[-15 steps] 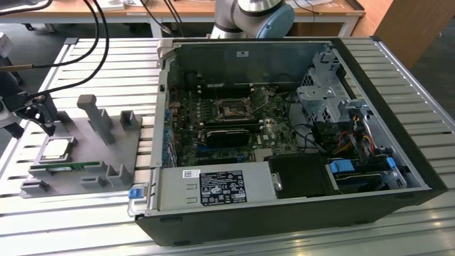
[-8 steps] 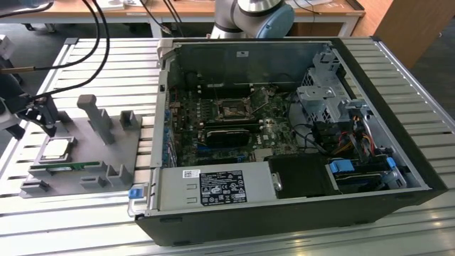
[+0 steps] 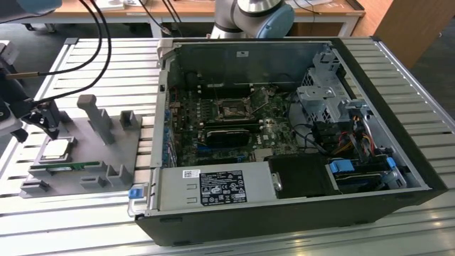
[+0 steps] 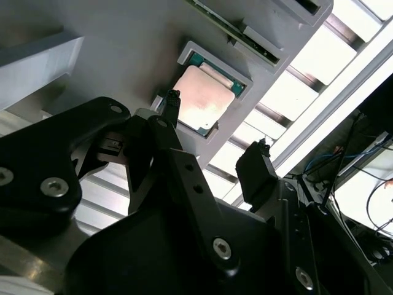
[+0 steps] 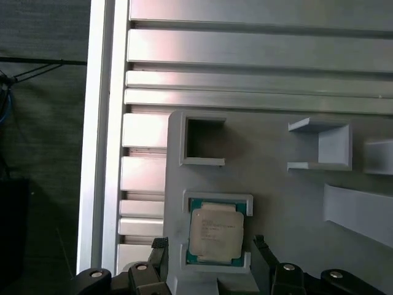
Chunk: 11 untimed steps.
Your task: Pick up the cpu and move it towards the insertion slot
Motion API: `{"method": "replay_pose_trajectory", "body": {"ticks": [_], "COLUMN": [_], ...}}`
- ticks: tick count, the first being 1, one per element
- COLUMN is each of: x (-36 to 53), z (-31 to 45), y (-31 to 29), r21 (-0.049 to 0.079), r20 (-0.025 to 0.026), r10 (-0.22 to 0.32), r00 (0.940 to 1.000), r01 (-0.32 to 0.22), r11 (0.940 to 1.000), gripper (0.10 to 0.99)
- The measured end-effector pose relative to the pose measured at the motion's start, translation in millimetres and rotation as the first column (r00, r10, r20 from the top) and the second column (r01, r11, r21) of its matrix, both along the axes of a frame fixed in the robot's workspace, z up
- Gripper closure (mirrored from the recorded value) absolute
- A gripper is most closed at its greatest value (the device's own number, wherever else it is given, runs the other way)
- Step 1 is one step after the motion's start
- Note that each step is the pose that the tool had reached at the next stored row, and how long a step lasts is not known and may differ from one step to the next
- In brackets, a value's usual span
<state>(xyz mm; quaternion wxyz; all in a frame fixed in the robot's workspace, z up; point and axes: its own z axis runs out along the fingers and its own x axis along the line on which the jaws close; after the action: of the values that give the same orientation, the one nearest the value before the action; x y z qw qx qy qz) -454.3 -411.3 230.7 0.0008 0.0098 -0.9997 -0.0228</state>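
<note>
Jaws spread wide, gripping nothing! The gripper (image 3: 37, 132) hangs pointing down just over the cpu (image 3: 57, 149), which sits in the grey tray (image 3: 106, 154). In the exterior view the insertion slot (image 3: 233, 110) lies well apart at 3 o'clock.

The gripper (image 4: 218, 121) is matte black with silver screws (image 4: 221, 247); black cables (image 3: 105, 53) trail from the silver-grey arm (image 3: 252, 16).

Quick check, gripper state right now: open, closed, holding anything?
Gripper: open, holding nothing, poised over the chip in its grey holder.
</note>
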Motion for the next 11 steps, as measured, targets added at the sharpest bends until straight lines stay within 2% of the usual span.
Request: {"method": "replay_pose_trajectory", "body": {"ticks": [10,11], "x": [0.7,0.7], "z": [-17.0,-18.1], "y": [0.0,0.0], "r21": [0.0,0.0], "r20": [-0.0002,-0.0001], "r10": [-0.004,-0.004], "r00": [1.0,1.0], "r01": [0.004,0.004], "r11": [1.0,1.0], "gripper": [0.427,0.369]}}
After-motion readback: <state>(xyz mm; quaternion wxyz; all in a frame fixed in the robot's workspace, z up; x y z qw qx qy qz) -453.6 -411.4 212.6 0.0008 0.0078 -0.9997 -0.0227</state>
